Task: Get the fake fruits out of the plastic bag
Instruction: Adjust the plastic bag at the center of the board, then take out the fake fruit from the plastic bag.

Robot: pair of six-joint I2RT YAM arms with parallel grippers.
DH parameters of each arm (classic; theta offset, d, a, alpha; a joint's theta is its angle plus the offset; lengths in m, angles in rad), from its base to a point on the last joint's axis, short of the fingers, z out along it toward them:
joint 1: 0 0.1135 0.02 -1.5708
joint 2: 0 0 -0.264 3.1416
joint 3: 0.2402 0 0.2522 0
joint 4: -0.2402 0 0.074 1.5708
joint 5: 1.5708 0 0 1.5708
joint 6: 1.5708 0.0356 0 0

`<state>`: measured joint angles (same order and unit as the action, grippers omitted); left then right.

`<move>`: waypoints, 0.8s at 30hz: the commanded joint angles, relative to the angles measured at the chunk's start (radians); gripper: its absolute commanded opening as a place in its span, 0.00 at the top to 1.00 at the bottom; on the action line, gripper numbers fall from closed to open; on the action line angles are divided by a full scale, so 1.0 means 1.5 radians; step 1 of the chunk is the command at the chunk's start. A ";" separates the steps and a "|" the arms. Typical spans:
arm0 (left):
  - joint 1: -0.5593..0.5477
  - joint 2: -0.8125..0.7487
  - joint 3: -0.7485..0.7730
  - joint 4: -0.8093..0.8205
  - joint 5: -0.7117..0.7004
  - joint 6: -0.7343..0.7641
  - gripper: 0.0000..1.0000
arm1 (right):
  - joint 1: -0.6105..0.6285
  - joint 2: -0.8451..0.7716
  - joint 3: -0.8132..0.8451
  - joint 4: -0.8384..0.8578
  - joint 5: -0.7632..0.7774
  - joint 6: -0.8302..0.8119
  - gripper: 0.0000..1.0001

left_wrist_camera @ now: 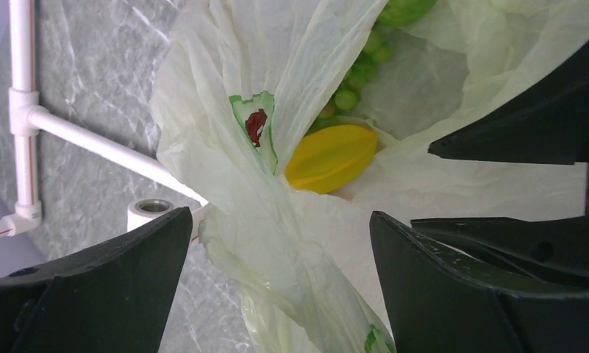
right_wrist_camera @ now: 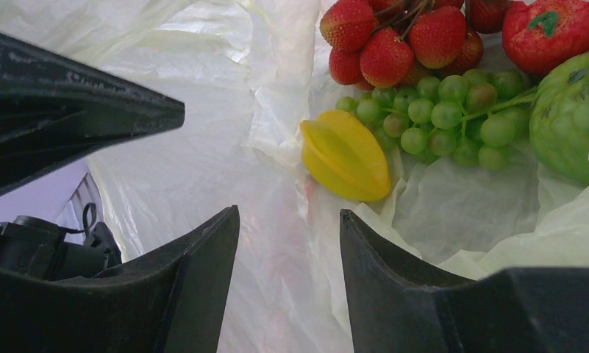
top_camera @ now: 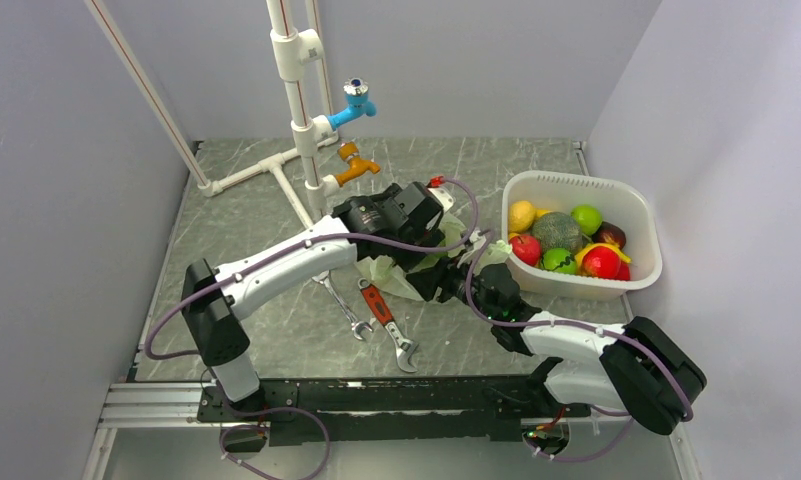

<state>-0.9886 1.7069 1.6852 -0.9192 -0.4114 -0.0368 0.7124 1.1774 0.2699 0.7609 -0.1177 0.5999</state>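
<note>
The pale green plastic bag [top_camera: 388, 270] lies crumpled at mid-table between both grippers. My left gripper [top_camera: 428, 250] is open, and in the left wrist view [left_wrist_camera: 280, 217] a twisted fold of the bag [left_wrist_camera: 225, 110] stands between its jaws. My right gripper [top_camera: 444, 285] is open, and in the right wrist view [right_wrist_camera: 290, 213] its jaws straddle the bag film [right_wrist_camera: 203, 140]. Inside the bag lie a yellow starfruit [right_wrist_camera: 346, 158], green grapes [right_wrist_camera: 438, 118], strawberries [right_wrist_camera: 394, 44], a red fruit [right_wrist_camera: 552, 33] and a bumpy green fruit [right_wrist_camera: 570, 110]. The left wrist view also shows the starfruit [left_wrist_camera: 332, 157].
A white oval tub [top_camera: 576, 180] with several fake fruits stands at the right. Two wrenches [top_camera: 341, 305] [top_camera: 388, 325] lie in front of the bag. A white pipe stand [top_camera: 296, 100] with blue and orange taps rises at the back. Grey walls enclose the table.
</note>
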 commanded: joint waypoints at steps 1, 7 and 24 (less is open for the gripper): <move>-0.004 -0.009 0.010 0.006 -0.078 0.016 0.08 | 0.000 -0.017 -0.003 0.038 -0.009 0.010 0.45; 0.010 -0.021 0.015 0.017 -0.101 -0.007 0.56 | 0.001 -0.010 -0.023 0.034 -0.011 0.017 0.45; 0.019 -0.162 -0.061 0.140 0.112 -0.083 1.00 | 0.001 0.075 0.140 -0.052 0.227 0.117 0.34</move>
<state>-0.9588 1.5028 1.6176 -0.7750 -0.3092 -0.1181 0.7124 1.2251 0.3843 0.6510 0.0784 0.7040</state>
